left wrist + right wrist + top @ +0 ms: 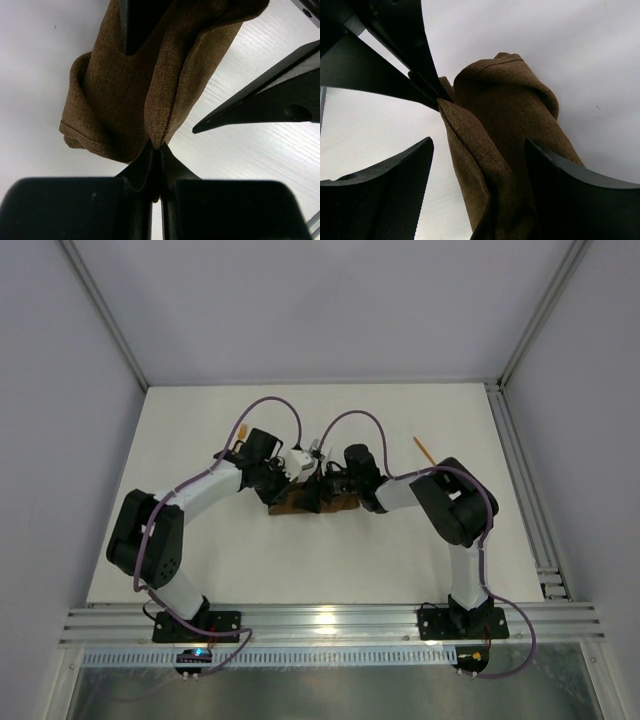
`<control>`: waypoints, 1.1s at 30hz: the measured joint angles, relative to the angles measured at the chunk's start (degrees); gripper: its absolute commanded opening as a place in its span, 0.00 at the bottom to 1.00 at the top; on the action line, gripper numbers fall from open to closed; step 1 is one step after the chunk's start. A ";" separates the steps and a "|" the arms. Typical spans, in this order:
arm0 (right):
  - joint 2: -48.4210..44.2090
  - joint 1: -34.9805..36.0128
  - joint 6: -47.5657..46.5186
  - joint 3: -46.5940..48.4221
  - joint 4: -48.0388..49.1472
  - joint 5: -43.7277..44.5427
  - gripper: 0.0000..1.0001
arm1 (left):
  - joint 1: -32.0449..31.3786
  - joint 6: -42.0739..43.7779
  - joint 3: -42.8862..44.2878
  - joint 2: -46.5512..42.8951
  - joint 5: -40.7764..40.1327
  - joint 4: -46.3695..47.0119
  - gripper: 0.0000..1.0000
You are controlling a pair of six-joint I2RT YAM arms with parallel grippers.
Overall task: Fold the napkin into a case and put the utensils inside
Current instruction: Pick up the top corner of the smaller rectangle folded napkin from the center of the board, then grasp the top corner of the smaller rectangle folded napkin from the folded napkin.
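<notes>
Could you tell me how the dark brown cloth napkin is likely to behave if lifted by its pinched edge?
The dark brown woven cloth napkin would probably hang limp, as it bunches in soft rolled folds. It seems light: the shut left gripper pinches just one thin folded edge. Its coarse matte weave should resist slipping.

Robot laboratory test cell. You see a white tabletop (300, 570) enclosed by plain pale panels (60, 390) on aluminium profile posts (105, 315). Your left arm (160, 540) and right arm (465, 510) are bolted to a slotted metal rail (330, 620), and purple cables (270, 400) loop above them.
</notes>
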 measured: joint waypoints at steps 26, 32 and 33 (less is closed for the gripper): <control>2.86 0.37 4.52 2.47 -1.44 -0.50 0.11 | 5.11 -9.38 2.16 -0.81 -0.63 1.92 0.51; 2.86 0.55 4.28 1.20 -1.51 -0.31 0.10 | 5.27 -14.49 6.34 -0.81 -8.13 5.29 0.28; 2.86 0.57 4.28 1.09 -1.51 -0.20 0.10 | 4.90 -14.82 6.95 -0.02 -9.68 5.84 0.28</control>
